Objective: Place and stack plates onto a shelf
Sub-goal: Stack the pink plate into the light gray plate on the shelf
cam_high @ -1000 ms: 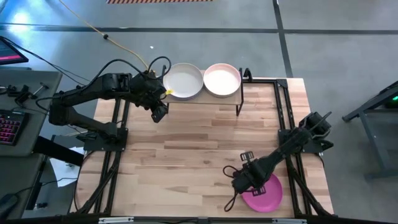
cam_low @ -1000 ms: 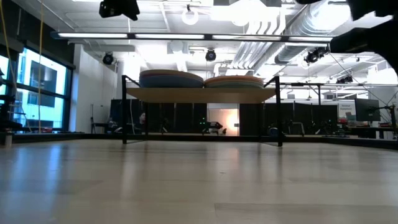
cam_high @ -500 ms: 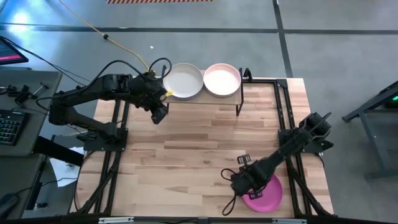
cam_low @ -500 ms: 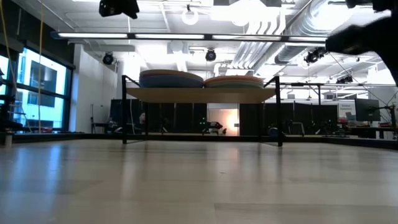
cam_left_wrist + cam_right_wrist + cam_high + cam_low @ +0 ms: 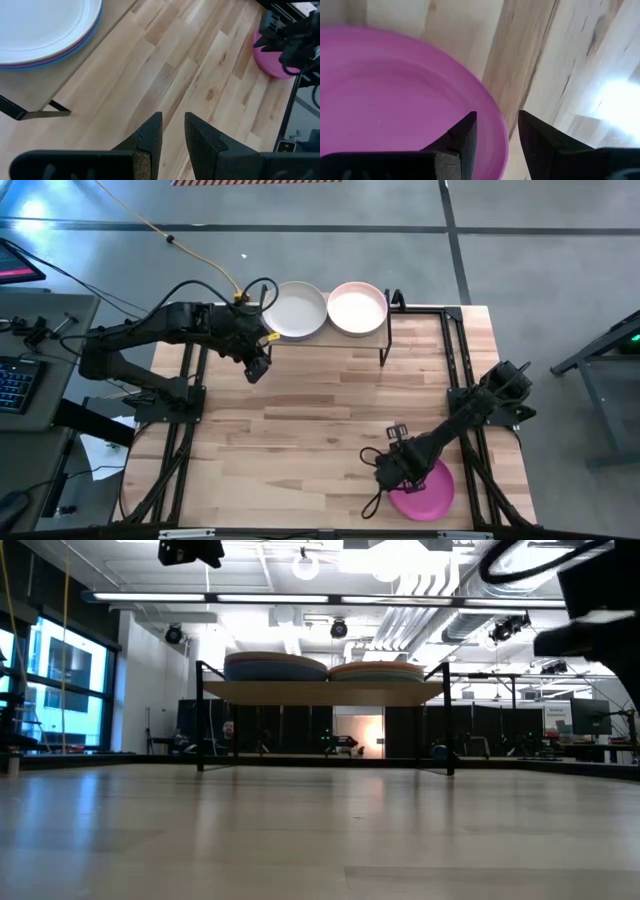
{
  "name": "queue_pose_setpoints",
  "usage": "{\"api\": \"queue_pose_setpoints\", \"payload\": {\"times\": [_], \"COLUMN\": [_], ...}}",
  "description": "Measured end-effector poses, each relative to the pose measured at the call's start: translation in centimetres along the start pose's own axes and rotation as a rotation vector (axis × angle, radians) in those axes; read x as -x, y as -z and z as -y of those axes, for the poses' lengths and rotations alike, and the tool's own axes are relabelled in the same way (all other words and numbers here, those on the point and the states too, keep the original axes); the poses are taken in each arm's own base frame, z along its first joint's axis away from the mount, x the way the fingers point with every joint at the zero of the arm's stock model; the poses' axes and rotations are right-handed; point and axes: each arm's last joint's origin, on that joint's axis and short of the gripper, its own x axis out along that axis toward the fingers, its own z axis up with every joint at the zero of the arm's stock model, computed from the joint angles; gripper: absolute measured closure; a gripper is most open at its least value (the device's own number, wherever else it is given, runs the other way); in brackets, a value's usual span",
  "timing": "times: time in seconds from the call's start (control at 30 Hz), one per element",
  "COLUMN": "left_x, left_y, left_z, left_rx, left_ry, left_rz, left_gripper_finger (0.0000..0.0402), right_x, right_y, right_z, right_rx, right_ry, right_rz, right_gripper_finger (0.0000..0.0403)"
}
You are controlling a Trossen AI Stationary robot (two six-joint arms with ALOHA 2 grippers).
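Your right gripper [image 5: 392, 470] hangs over the far-left rim of the magenta plate [image 5: 428, 490] at the lower right of the high view, its arm covering part of the plate. Its jaws stand parted either side of that rim in the right wrist view, one finger [image 5: 462, 135] over the plate, gripping nothing.

Your left gripper [image 5: 257, 367] waits at upper centre-left, just beside the shelf [image 5: 385, 345], jaws slightly apart and empty above bare tabletop [image 5: 300, 430].

Two stacks sit on the shelf at top centre: a cream plate [image 5: 295, 309] tops one, a pale pink plate [image 5: 357, 307] the other. Plates beneath show only as thin edges, too slim to count. In the low view the magenta plate is out of frame.
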Motion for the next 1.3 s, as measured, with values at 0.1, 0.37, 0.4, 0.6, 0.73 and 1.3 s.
{"api": "queue_pose_setpoints", "payload": {"times": [0.1,0.37,0.4,0.6,0.73,1.3], "left_x": [-0.1,-0.4,-0.4,-0.4,-0.4,-0.4], "left_y": [0.0,-0.2,-0.2,-0.2,-0.1,-0.1], "left_z": [0.0,0.1,0.1,0.1,0.1,0.1], "left_rx": [0.000,-0.001,-0.001,-0.001,-0.002,-0.019], "left_ry": [-0.001,-0.003,-0.003,-0.002,-0.003,-0.004], "left_rz": [-0.002,-0.007,-0.007,-0.007,-0.007,-0.010], "left_gripper_finger": [0.0330,0.0330,0.0330,0.0330,0.0330,0.0330], "right_x": [-0.8,-1.5,-1.5,-1.5,-1.5,0.3], "right_y": [0.3,0.6,0.6,0.4,0.3,-0.6], "right_z": [-0.1,0.3,0.4,0.8,1.1,1.7], "right_rx": [0.002,-0.044,-0.045,-0.060,-0.074,-0.090], "right_ry": [-0.044,-0.043,-0.042,-0.044,-0.071,-0.085], "right_rz": [-0.012,-0.033,-0.034,-0.035,-0.047,-0.057], "right_gripper_finger": [0.0279,0.0280,0.0283,0.0329,0.0377,0.0403]}}
